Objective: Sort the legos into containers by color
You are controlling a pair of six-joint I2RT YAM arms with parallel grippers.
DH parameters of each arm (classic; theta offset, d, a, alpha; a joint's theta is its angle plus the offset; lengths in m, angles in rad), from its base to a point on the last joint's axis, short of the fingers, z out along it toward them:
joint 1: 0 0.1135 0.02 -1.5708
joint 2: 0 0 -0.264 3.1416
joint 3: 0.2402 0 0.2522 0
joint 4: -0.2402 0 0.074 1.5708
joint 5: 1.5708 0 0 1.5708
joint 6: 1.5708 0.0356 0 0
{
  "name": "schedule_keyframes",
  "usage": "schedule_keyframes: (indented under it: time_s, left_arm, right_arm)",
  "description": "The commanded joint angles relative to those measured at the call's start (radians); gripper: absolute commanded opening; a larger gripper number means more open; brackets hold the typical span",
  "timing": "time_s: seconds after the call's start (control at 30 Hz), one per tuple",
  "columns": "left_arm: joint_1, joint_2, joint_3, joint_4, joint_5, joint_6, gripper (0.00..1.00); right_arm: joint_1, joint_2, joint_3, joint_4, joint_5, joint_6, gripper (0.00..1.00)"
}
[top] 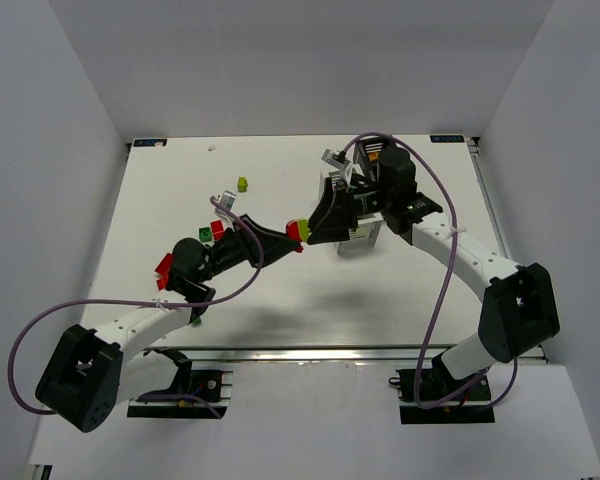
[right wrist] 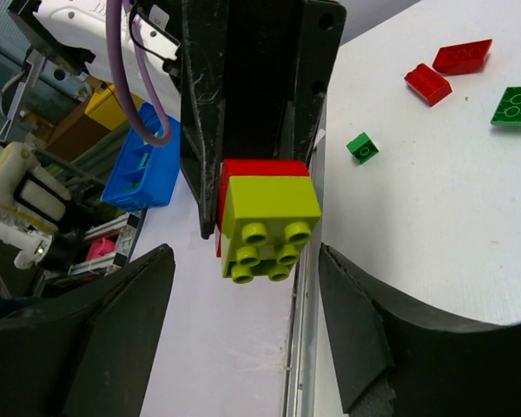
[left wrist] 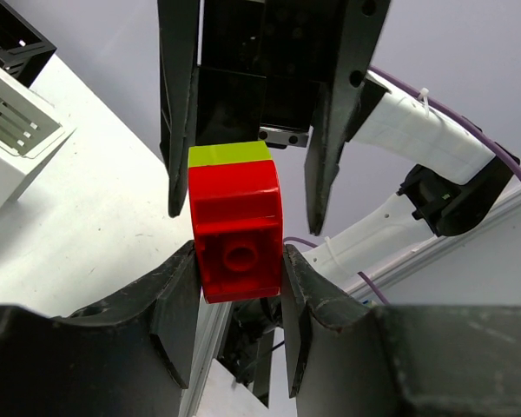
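— Left pincer [left wrist: 239, 261] first: what has it got?
— It is clenched on a red brick [left wrist: 239, 230], with one finger pressed against each side. A lime-yellow brick [left wrist: 230, 155] is stuck to the red one's far face, its studs pointing toward the other arm.
— And the right pincer [right wrist: 247, 261]?
— Released. Its fingers [right wrist: 365, 321] stand wide, one on each side of the lime-yellow brick, with a clear gap on both sides. Neither touches it.
— So where is the joined pair?
— Off the surface, above the middle of the table [top: 180, 190], between the two pincers, which face each other tip to tip.
— The containers?
— The white bin [left wrist: 9, 117] and the black bin [left wrist: 4, 35] stand next to each other on the table, off to one side of the joined pair.
— Any loose pieces?
— A green brick [right wrist: 515, 106], a smaller green one [right wrist: 362, 147] and two red ones [right wrist: 430, 82] lie on the table, well apart from both pincers.
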Motion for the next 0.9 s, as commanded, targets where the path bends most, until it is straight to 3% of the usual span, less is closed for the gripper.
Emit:
schedule_keyframes:
  time_s: [0.0,0.07,0.33,0.53,0.57,0.67,0.87]
  left_arm:
    - [-0.004,-0.003,-0.016,0.039,-0.008,-0.006,0.02]
    - [-0.004,-0.002,-0.020,0.047,-0.008,-0.012,0.02]
    - [-0.004,0.015,-0.025,0.068,-0.003,-0.018,0.02]
    - [-0.004,0.026,-0.030,0.091,0.002,-0.026,0.02]
    - [-0.004,0.025,-0.034,0.094,0.003,-0.024,0.02]
    - [-0.004,0.009,-0.051,0.102,0.002,-0.021,0.02]
    - [-0.004,0.000,-0.060,0.065,0.014,0.008,0.02]
  right_arm:
    - [0.008,0.017,0.058,-0.002,0.019,-0.017,0.71]
    - [0.011,0.022,0.065,0.006,0.021,-0.005,0.69]
    - [0.019,0.040,0.058,0.076,0.019,0.064,0.43]
    - [0.014,0.034,0.043,0.101,0.004,0.081,0.17]
    - [0.005,0.031,0.039,0.102,0.002,0.083,0.07]
    - [-0.023,0.025,0.020,0.128,-0.030,0.087,0.00]
    - [-0.115,0.019,0.017,0.052,-0.047,0.011,0.00]
